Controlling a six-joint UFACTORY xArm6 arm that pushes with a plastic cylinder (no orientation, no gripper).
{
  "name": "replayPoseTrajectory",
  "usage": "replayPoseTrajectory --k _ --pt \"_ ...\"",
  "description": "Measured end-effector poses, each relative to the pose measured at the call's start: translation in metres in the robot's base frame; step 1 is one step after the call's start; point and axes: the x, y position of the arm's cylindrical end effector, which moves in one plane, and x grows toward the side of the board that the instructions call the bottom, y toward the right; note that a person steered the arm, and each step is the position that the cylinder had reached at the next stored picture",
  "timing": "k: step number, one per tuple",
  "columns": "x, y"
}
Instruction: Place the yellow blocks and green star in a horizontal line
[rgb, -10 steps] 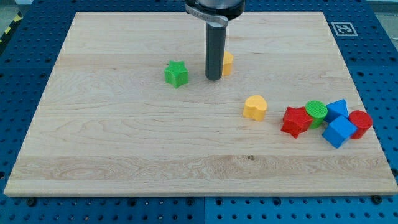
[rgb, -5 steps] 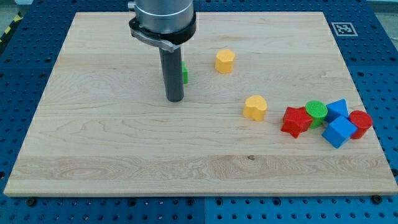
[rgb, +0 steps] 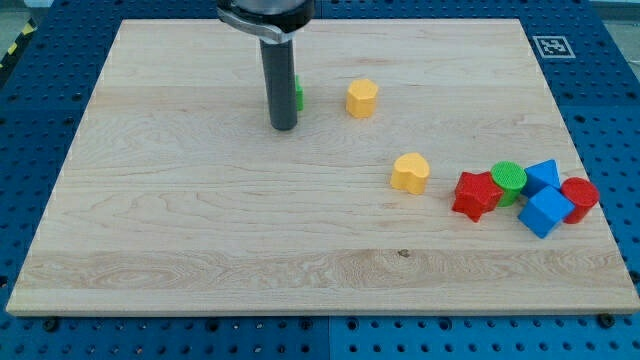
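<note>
My tip (rgb: 283, 127) rests on the board at the view's upper middle. The green star (rgb: 297, 94) sits right behind the rod, mostly hidden, with only a green sliver showing at the rod's right edge. A yellow hexagonal block (rgb: 362, 98) stands to the view's right of the rod, at about the same height as the star. A yellow heart-shaped block (rgb: 410, 172) lies lower and further right, apart from both.
A cluster sits at the view's right edge: a red star (rgb: 476, 194), a green cylinder (rgb: 509, 179), two blue blocks (rgb: 545, 208), a red cylinder (rgb: 579, 196). The wooden board (rgb: 200, 250) lies on a blue pegboard table.
The rod moved from beside the yellow hexagonal block leftward past the green star, then back up the view. The star has shifted up and slightly right, nearer the hexagon's row.
</note>
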Motion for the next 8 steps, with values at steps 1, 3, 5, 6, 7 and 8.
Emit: replayPoseTrajectory --k 1,3,5,6,7,8 --pt "0.068 0.052" --pt "0.099 0.145" --pt "0.083 0.147" --pt "0.089 0.140" --pt "0.092 0.140" --pt "0.076 0.140"
